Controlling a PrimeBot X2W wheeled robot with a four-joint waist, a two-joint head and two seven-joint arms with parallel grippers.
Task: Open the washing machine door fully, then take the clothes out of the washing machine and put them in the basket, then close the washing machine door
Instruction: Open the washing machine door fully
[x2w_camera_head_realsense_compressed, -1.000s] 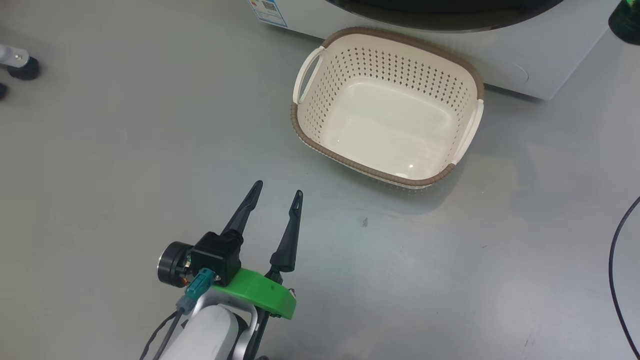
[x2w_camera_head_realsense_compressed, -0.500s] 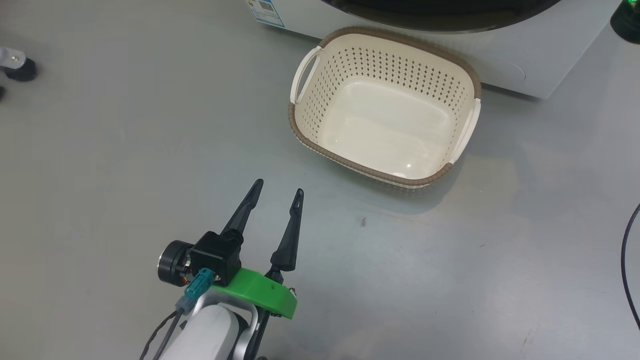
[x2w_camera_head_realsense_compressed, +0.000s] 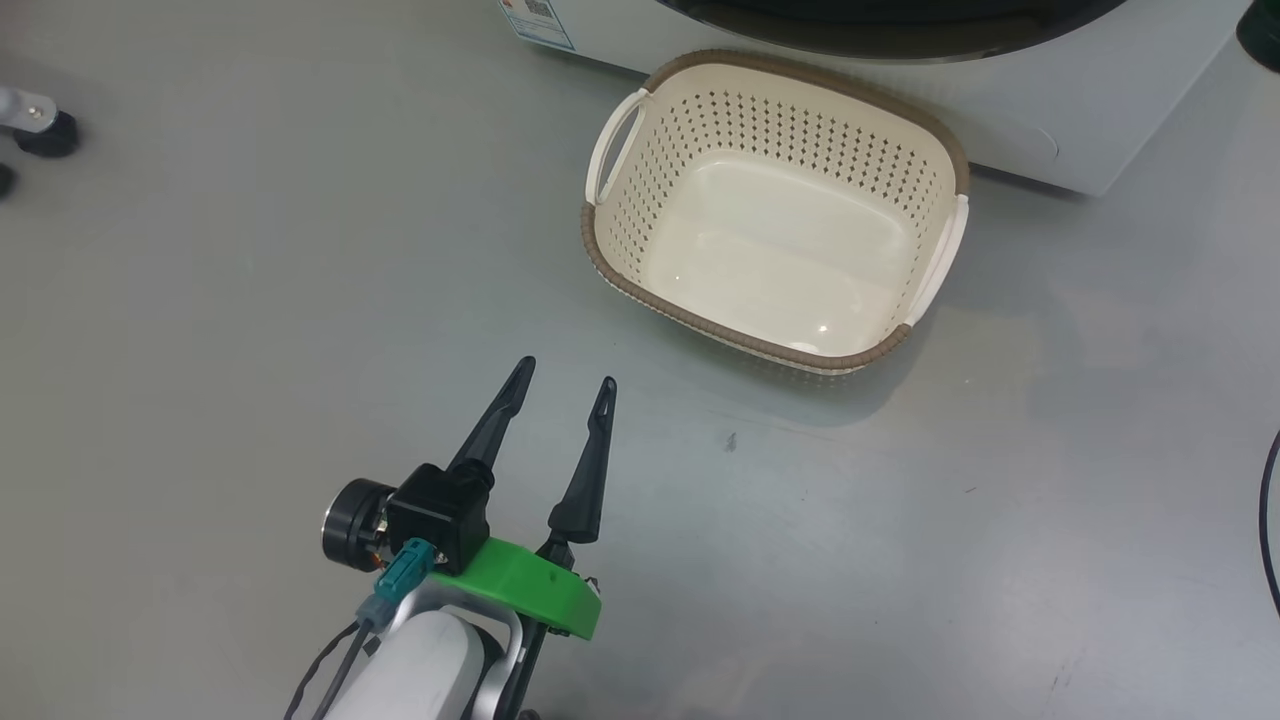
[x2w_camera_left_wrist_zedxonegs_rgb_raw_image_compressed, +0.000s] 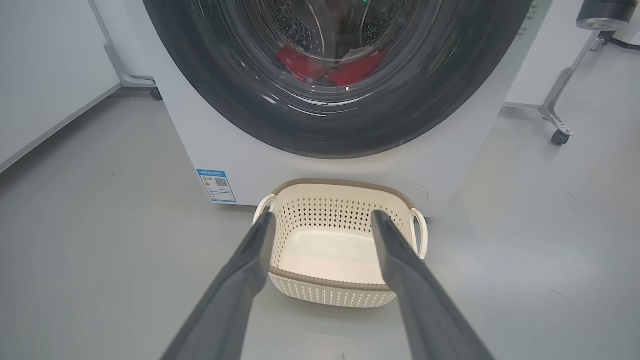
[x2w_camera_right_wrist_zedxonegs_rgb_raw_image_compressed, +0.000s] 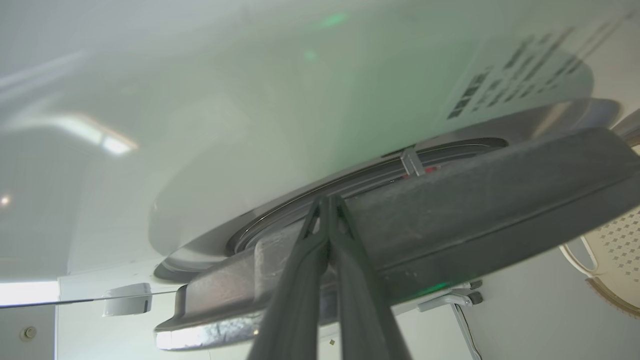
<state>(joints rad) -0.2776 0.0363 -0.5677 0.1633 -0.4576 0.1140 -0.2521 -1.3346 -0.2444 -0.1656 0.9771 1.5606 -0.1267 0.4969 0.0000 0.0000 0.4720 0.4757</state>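
As the washing machine (x2w_camera_left_wrist_zedxonegs_rgb_raw_image_compressed: 240, 160) is keeping its door (x2w_camera_left_wrist_zedxonegs_rgb_raw_image_compressed: 210, 100) apparently just ajar, the basket (x2w_camera_left_wrist_zedxonegs_rgb_raw_image_compressed: 330, 186) is waiting just before the machine for the clothes (x2w_camera_left_wrist_zedxonegs_rgb_raw_image_compressed: 350, 72) lying inside it. The right pincer (x2w_camera_right_wrist_zedxonegs_rgb_raw_image_compressed: 327, 200), shut and empty, is pressing the door's rim, seemingly to lever it, and the left pincer (x2w_camera_left_wrist_zedxonegs_rgb_raw_image_compressed: 322, 214) is gaping empty.

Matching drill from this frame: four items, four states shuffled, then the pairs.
Items
1. basket
2. clothes
3. left gripper
4. right gripper

States
A. shut, tips at the edge of the washing machine door
B. empty, standing on the floor
C. open, over the floor, short of the basket
D. red, behind that door's glass

Pairs: 1-B, 2-D, 3-C, 4-A
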